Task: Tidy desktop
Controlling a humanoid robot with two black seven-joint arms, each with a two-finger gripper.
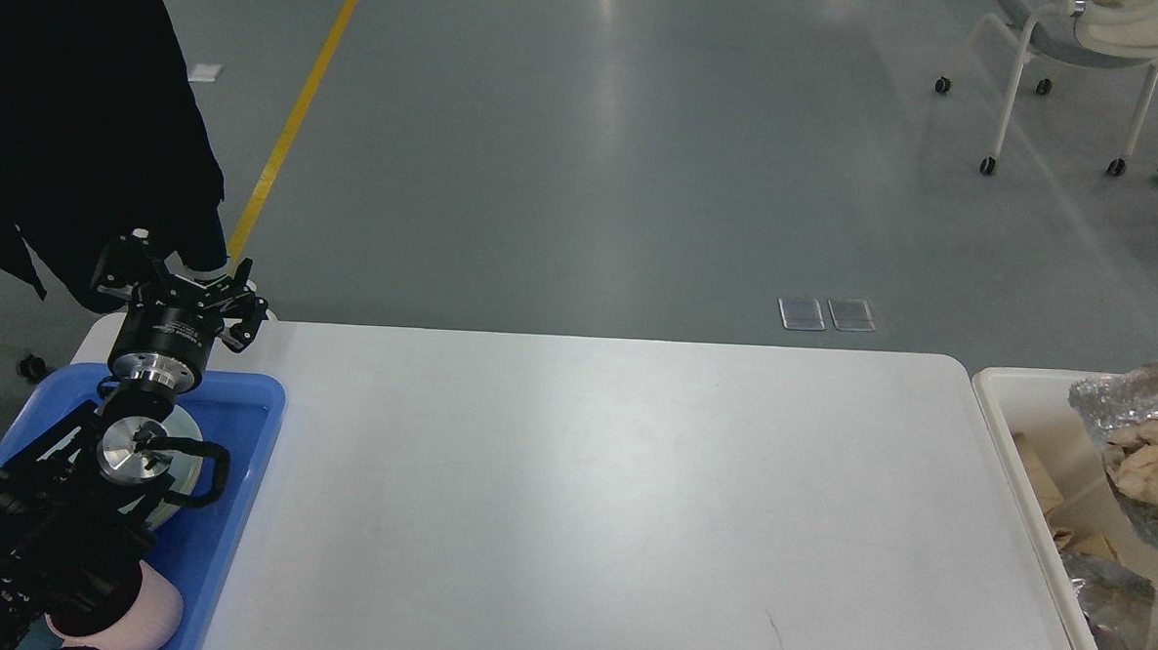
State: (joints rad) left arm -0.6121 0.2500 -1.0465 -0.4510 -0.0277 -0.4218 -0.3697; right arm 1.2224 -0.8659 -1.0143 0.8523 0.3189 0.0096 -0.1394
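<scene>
The white desktop [610,502] fills the middle of the head view and its surface is bare. My left arm comes in from the lower left over a blue tray [252,418]. My left gripper [185,283] is at the table's far left corner, seen from behind and dark against a person's black trouser leg. A small white thing [222,272] shows right at its fingers; I cannot tell whether it is held. My right gripper is out of view.
The blue tray holds a white round dish [183,444] under my arm and a pink cup [151,614]. A cream-white bin [1023,452] at the right edge holds foil bags [1137,408] and paper scraps. A wheeled chair [1090,44] stands far back right.
</scene>
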